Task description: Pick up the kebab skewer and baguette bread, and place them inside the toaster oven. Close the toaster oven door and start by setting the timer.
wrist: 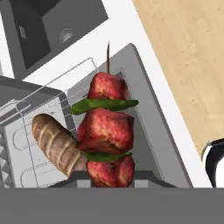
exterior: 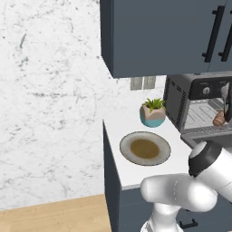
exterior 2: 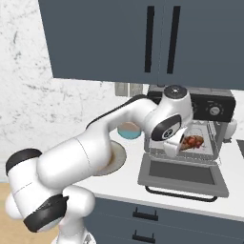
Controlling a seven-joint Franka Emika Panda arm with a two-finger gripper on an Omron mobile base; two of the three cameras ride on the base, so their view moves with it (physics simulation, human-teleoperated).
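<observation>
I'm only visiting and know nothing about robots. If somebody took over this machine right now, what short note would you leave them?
Gripper: shut on the kebab skewer, holding it at the toaster oven opening.
Baguette bread: lying on the wire rack inside the oven.
Toaster oven door: dropped open, flat over the counter.
Done: the bread is in and the skewer is picked up.
Left: lay the skewer on the rack, release, pull the arm out, close the door, turn the timer knob.
The plate and the potted plant stand left of the oven.

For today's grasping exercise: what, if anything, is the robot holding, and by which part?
The kebab skewer, gripped by the jaws at its lower end, around the bottom meat chunk.
</observation>
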